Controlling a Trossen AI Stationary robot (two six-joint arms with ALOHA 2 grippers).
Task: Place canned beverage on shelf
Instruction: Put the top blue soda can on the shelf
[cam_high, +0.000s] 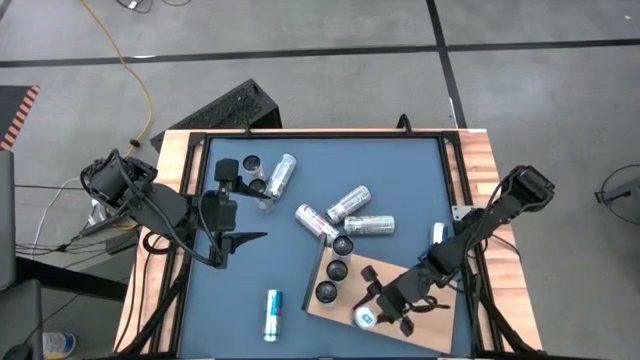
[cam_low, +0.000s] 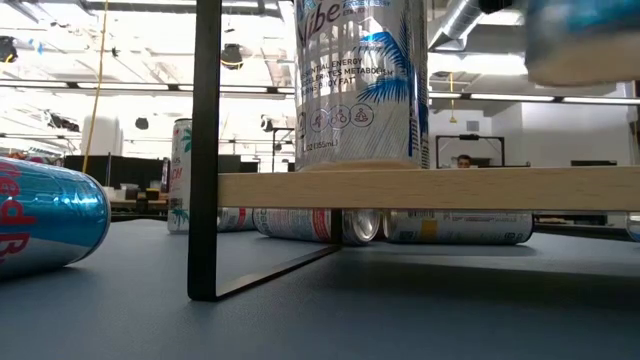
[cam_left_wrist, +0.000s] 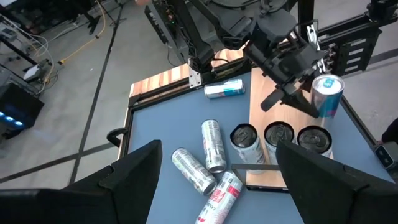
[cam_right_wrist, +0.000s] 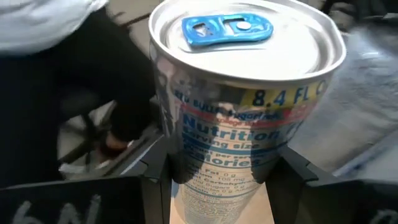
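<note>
**Can upright above shelf, R pincer on it**

R pincer (cam_right_wrist: 217, 180) grasps blue-tab can (cam_right_wrist: 242, 93), label "8.4 FL", "Nutrition"; can held above shelf (cam_high: 345, 305) nr middle of bench (cam_high: 230, 290) front edge. Three upright cans (cam_high: 335, 268) along shelf's left edge, one reads "Vibe". L pincer (cam_high: 232, 238) released, left side of bench.

The right arm is reaching from the right side toward the near middle of the table. Its dark two-finger right gripper (cam_high: 385, 312) is closing around a silver can with a blue tab (cam_right_wrist: 239, 106), one finger on each side, holding it upright. The left arm is waiting at the left side, bent, with its dark left gripper (cam_high: 247, 238) hanging open and holding nothing.
</note>
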